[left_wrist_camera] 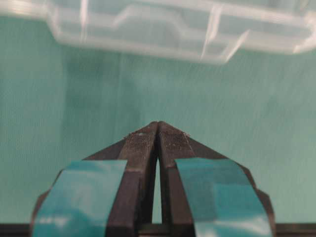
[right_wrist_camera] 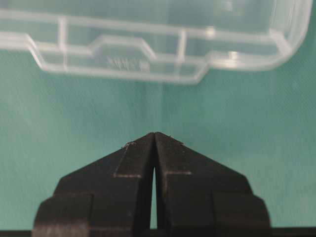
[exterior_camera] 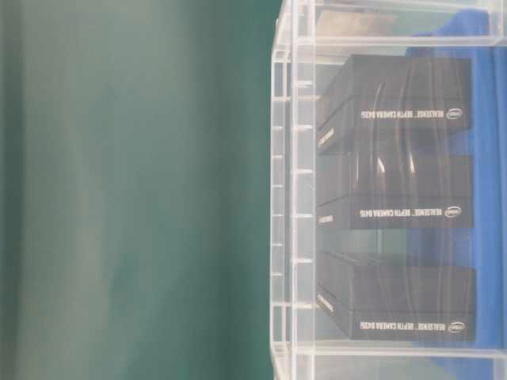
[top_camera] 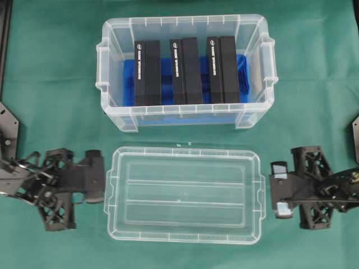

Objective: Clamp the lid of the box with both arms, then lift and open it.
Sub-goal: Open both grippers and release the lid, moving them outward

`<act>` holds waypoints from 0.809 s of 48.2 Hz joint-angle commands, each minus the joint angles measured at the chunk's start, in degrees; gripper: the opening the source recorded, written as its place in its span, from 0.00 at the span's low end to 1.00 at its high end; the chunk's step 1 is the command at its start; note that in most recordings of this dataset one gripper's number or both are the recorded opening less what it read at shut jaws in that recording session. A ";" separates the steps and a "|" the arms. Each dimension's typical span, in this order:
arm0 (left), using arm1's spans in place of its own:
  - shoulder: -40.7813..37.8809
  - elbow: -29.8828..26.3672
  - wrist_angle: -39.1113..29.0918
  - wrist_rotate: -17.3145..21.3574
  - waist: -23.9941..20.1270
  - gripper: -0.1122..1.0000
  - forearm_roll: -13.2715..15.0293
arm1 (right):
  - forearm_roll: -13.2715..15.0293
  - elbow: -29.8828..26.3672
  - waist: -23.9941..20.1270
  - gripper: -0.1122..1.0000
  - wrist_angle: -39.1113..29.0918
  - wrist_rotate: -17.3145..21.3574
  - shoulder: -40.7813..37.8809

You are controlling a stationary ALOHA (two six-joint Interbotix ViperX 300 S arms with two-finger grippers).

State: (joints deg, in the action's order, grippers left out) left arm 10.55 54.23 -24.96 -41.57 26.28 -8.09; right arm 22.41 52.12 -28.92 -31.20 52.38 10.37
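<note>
The clear lid (top_camera: 185, 193) lies flat on the green cloth in front of the box (top_camera: 112, 73), off it and apart from it. The open box holds three black blocks (top_camera: 185, 70) on a blue liner (top_camera: 242, 70). My left gripper (top_camera: 101, 176) sits just off the lid's left end, shut and empty. At the lid's right end my right gripper (top_camera: 273, 188) is also shut on nothing. In the left wrist view the fingertips of the left gripper (left_wrist_camera: 158, 126) meet, a short gap below the lid's edge (left_wrist_camera: 148, 29). The right gripper (right_wrist_camera: 154, 136) is likewise short of the lid (right_wrist_camera: 148, 44).
Green cloth (top_camera: 56, 84) covers the table all round. The table-level view shows the box's wall (exterior_camera: 293, 190) and the black blocks (exterior_camera: 396, 198) close up. Black fixtures stand at the far left edge (top_camera: 7, 129) and far right edge (top_camera: 355, 131).
</note>
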 commanded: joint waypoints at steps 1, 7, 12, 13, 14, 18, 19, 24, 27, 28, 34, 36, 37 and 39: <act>2.81 0.97 0.26 -1.41 1.05 0.11 -0.18 | 0.18 0.26 -0.79 0.10 -0.44 0.53 2.02; 5.01 2.29 0.18 -3.43 1.85 0.11 -0.18 | 0.35 0.62 -0.88 0.10 -0.53 0.70 2.64; 5.62 2.29 0.00 -3.78 1.93 0.11 -0.26 | 0.53 0.53 -0.88 0.10 -0.53 0.70 2.55; 5.54 2.29 -0.09 -3.78 1.93 0.11 -0.35 | 0.53 0.44 -0.88 0.10 -0.53 0.70 2.64; 5.54 2.20 -0.09 -3.78 1.93 0.11 -0.35 | 0.53 0.44 -0.88 0.10 -0.44 0.70 2.55; 5.45 1.93 -0.09 -3.78 1.93 0.11 -0.44 | 0.53 0.09 -0.88 0.10 -0.44 0.70 2.64; 5.45 1.85 -0.09 -3.78 1.93 0.11 -0.44 | 0.53 -0.09 -0.88 0.10 -0.44 0.70 2.64; 6.15 0.00 -0.70 -3.43 1.93 0.11 -0.44 | 0.44 -1.67 -0.97 0.10 -0.97 0.70 2.72; 6.68 -1.85 -2.20 -3.08 2.20 0.11 -0.62 | 0.44 -3.34 -1.32 0.10 -2.02 0.62 2.99; 6.77 -2.37 -2.81 -3.08 2.29 0.11 -0.62 | 0.53 -3.87 -1.41 0.10 -2.64 0.62 3.08; 7.38 -5.62 -7.56 -2.99 2.46 0.11 -0.88 | 0.53 -8.17 -2.20 0.10 -7.38 0.53 4.31; 7.82 -6.94 -9.23 -2.99 2.55 0.11 -0.79 | 0.53 -9.58 -2.46 0.10 -9.05 0.35 4.83; 8.09 -8.00 -10.46 -2.81 2.46 0.11 -0.88 | 0.53 -10.20 -2.64 0.10 -9.93 0.35 5.19; 8.79 -9.49 -12.22 -2.72 2.55 0.11 -0.97 | 0.62 -11.69 -2.90 0.10 -11.78 0.35 5.80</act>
State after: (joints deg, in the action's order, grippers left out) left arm 17.49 48.60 -34.28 -44.47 28.56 -8.61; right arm 22.68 44.03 -31.11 -40.34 52.82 14.15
